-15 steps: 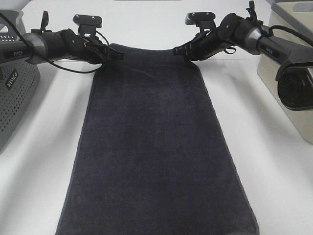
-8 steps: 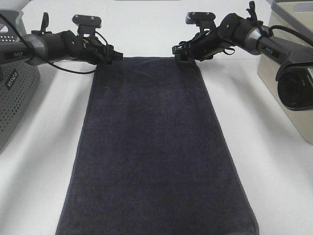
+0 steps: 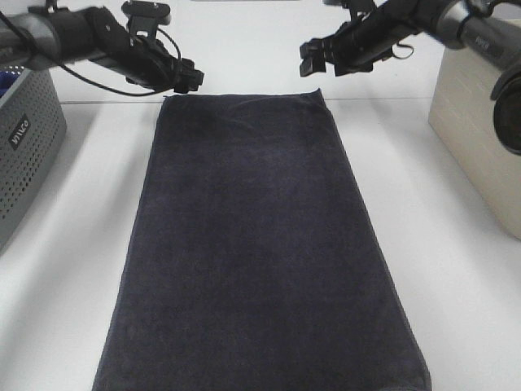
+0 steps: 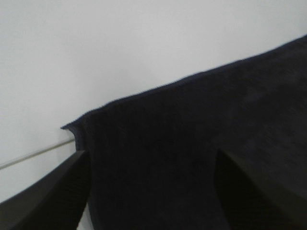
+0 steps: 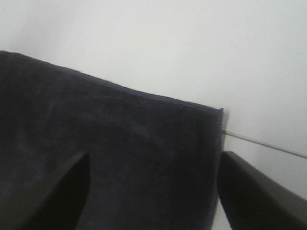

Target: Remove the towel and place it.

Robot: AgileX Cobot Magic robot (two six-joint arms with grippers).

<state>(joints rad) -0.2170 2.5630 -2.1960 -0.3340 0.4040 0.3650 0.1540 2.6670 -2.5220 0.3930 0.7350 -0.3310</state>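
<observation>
The dark charcoal towel (image 3: 256, 244) lies flat and spread lengthwise on the white table, its far hem straight. My left gripper (image 3: 189, 79) hovers just above and behind the far left corner, open, holding nothing. My right gripper (image 3: 309, 59) hangs open above the far right corner, clear of the cloth. In the left wrist view the towel (image 4: 201, 153) corner lies below the spread fingers (image 4: 48, 201). The right wrist view shows the other corner of the towel (image 5: 120, 158) between the parted fingers (image 5: 53, 196).
A grey perforated basket (image 3: 24, 155) stands at the left edge of the table. A beige bin (image 3: 480, 138) stands at the right edge. The white table (image 3: 81, 244) shows on both sides of the towel.
Both grippers let go of the towel's far corners and opened. They then rose and drew back. The far hem dropped and now lies flat and straight.
</observation>
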